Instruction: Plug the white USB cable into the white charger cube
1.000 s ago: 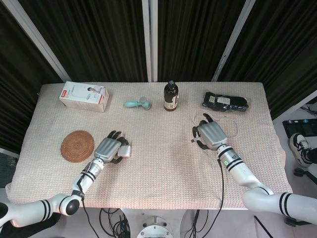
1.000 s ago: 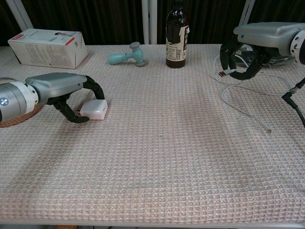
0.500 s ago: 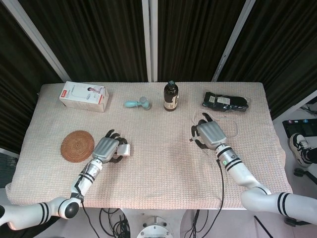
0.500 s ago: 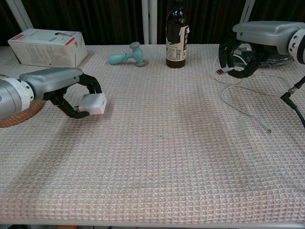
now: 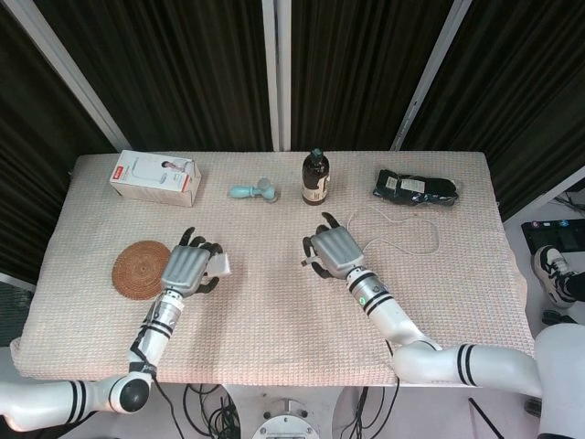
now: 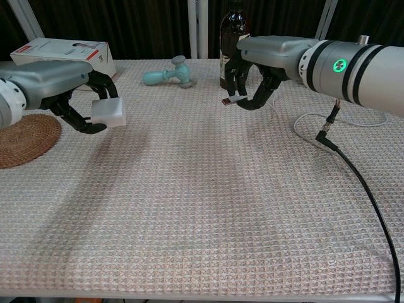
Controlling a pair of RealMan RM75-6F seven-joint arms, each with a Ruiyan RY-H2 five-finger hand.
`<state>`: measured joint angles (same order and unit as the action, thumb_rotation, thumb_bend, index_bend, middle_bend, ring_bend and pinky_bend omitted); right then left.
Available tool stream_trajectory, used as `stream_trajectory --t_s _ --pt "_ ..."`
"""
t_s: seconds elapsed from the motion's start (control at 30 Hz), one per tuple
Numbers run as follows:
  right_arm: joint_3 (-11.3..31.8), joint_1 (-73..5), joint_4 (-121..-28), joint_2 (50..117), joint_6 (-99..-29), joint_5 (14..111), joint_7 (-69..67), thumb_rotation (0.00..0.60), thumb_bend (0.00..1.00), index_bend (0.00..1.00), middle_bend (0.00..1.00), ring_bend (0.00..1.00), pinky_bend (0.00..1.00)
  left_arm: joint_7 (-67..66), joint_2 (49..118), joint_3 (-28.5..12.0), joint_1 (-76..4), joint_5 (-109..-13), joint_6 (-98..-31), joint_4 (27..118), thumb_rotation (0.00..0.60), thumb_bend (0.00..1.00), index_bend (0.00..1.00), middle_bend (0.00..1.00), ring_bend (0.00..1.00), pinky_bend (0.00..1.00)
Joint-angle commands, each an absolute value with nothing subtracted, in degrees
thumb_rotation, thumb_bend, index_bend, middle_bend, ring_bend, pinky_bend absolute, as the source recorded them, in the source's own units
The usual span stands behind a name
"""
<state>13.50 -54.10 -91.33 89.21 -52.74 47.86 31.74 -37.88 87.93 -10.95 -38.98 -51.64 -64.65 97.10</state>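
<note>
**Inspector:** Status of the task's things?

**Assistant:** The left hand (image 6: 63, 88) grips the white charger cube (image 6: 107, 112), lifted off the surface (image 6: 208, 208), well left of the brown bottle (image 6: 233, 50). The right hand (image 6: 259, 69) pinches the USB plug (image 6: 227, 101) just in front of that bottle; the white USB cable (image 5: 402, 245) trails off to the bottle's right.

**Inspector:** Handling?

**Assistant:** The cube looks light, rigid and smooth, so it may twist in the fingers under push; holding its side faces keeps the port free. I cannot tell which face carries the port. The cable is limp; only the stiff plug shell gives control, and the hold is already there.

**Inspector:** Obstructions?

**Assistant:** The bottle stands close behind the right hand and could be knocked over. The teal tool (image 6: 167, 72) lies left of the bottle, the white box (image 6: 63, 53) and woven coaster (image 6: 25, 139) further left, a black pouch (image 5: 416, 187) to the right. The surface between the hands is bare cloth.
</note>
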Motion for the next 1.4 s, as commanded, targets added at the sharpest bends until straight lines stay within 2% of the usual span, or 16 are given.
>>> stream_trajectory --t_s 0.03,0.47,1.07,1.4 --pt "15.2 -56.9 -89.2 93.2 -54.9 44.7 34.8 0.6 0.34 0.61 0.52 0.28 0.05 -41.4 87.6 -12.5 -40.7 -48.4 -66.5 99.1 0.545 0.32 0.4 0.4 0.19 0.0" --pt "19.5 -61.5 -83.0 103.4 -60.9 40.1 37.9 0.6 0.34 0.62 0.52 0.28 0.02 -48.3 89.4 -15.6 -45.6 -40.5 -70.1 100.7 0.529 0.32 0.4 0.42 0.21 0.0" --pt "24.9 -65.3 -75.2 111.3 -62.6 35.6 38.7 0.6 0.34 0.62 0.52 0.28 0.0 -51.4 92.7 -15.5 -48.4 -38.9 -75.5 99.9 0.529 0.31 0.41 0.43 0.22 0.0" --pt "26.4 -66.2 -73.0 113.2 -63.0 35.7 38.4 0.6 0.34 0.62 0.52 0.28 0.0 -52.6 93.7 -15.3 -49.2 -38.4 -76.5 99.7 0.529 0.31 0.41 0.43 0.22 0.0"
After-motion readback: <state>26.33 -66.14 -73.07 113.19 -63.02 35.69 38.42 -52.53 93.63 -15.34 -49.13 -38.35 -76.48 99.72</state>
